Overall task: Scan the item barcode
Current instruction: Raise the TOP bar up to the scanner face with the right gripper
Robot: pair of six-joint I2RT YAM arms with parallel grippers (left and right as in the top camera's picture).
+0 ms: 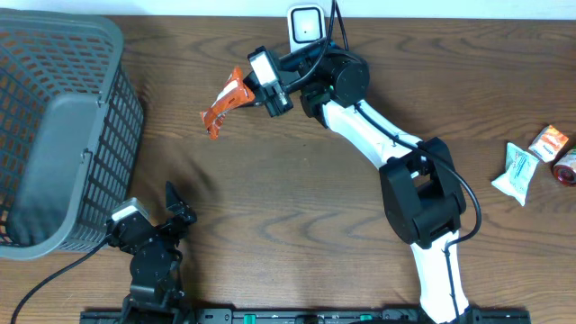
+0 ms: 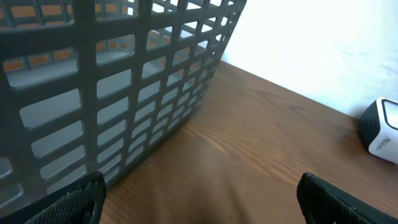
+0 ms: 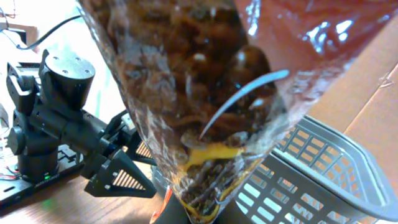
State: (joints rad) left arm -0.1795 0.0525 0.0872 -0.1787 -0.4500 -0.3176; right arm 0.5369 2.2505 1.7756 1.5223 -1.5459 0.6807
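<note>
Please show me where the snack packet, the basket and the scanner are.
snack packet [image 1: 225,103]: overhead view, middle of the orange wrapper.
basket [image 1: 121,135]: overhead view, on its right wall.
scanner [image 1: 306,23]: overhead view, on its white top.

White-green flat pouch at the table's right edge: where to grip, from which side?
Probably top-down, jaws across the short width of the white and green flat pouch, at the end nearer the robot. It lies flat, and a small orange box and a dark red round item crowd its right side. The right gripper would suit, but is shut on an orange snack packet.
</note>
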